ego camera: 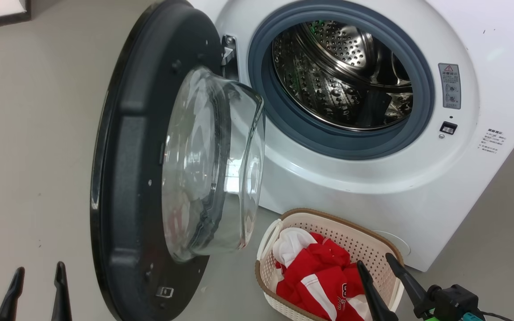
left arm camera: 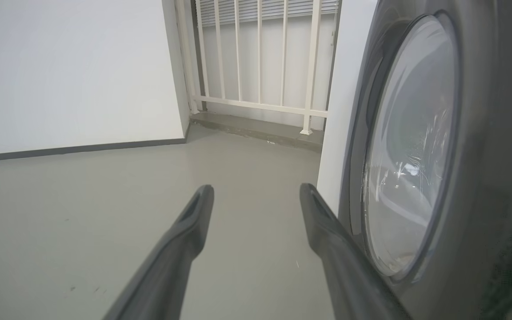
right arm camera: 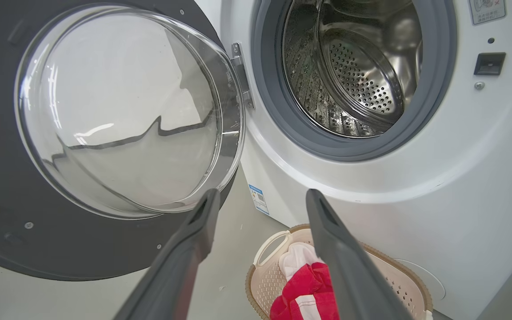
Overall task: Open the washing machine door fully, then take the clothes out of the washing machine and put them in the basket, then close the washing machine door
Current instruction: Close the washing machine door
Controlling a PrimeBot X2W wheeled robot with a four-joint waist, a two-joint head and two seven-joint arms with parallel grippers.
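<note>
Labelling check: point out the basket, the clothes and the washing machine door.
the basket [ego camera: 359, 243], head view, inner back wall
the clothes [ego camera: 324, 267], head view, red fabric
the washing machine door [ego camera: 125, 187], head view, black rim

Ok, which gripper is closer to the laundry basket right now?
Right. The right gripper is open above the basket; the left gripper is open on the far side of the open washing machine door.
</note>
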